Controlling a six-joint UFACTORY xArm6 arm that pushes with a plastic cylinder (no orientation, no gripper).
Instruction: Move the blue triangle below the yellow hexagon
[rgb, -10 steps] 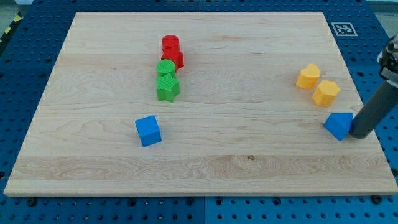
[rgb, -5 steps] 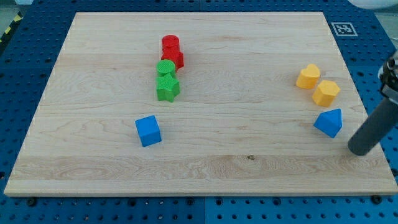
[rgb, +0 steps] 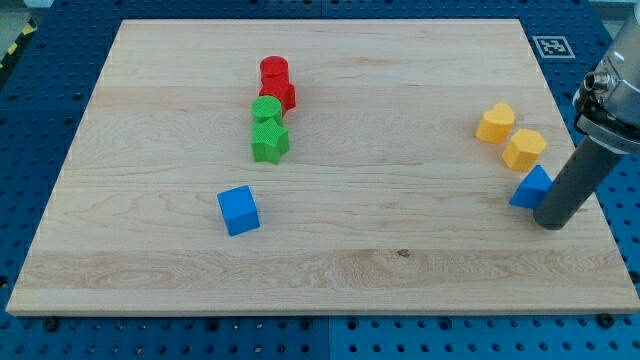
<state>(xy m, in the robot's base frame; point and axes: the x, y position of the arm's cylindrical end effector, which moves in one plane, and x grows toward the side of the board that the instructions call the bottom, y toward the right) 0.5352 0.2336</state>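
Scanning from the view's left: a blue cube is seen alone on the wooden counter, toward the lower left. Up and right of it, a tight vertical chain is formed by four blocks: a red cylinder at the top, a second red block touching it below, shape not made out, then a green cylinder, then a green star-like block at the bottom. A wide bare stretch is left before the right-hand group. There, a yellow block of rounded shape is placed up-left of the yellow hexagon, the two just beside each other. The blue triangle is found directly below the yellow hexagon, close to it, near the counter's right edge. My tip is set against the triangle's lower right side, touching or nearly so. No pincer is fitted; only the rod is seen, so no jaw state can be told.
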